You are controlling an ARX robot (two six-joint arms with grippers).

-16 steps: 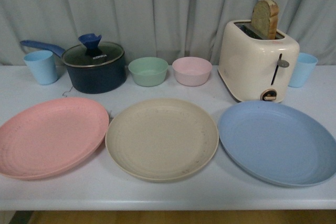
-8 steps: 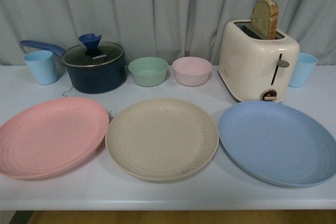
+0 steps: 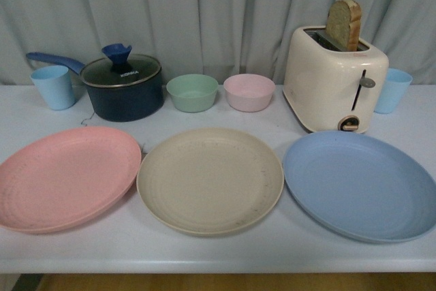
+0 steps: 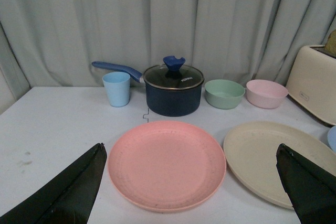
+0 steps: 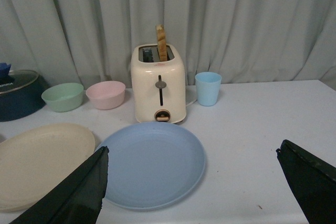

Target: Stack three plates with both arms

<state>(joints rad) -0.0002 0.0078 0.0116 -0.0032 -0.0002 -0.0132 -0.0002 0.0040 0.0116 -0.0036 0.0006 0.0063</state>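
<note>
Three plates lie side by side along the table's front in the front view: pink [image 3: 65,176] at left, beige [image 3: 210,179] in the middle, blue [image 3: 357,185] at right. No arm shows in the front view. My left gripper [image 4: 189,153] is open and empty, back from the table's front, facing the pink plate [image 4: 167,163] with the beige plate [image 4: 262,158] beside it. My right gripper [image 5: 191,153] is open and empty, facing the blue plate [image 5: 152,163]; the beige plate's edge [image 5: 37,161] shows beside it.
Behind the plates stand a light blue cup [image 3: 53,87], a dark lidded pot [image 3: 122,86] with a blue handle, a green bowl [image 3: 192,93], a pink bowl [image 3: 249,92], a cream toaster [image 3: 334,86] holding a bread slice, and another blue cup [image 3: 392,90]. A grey curtain hangs behind.
</note>
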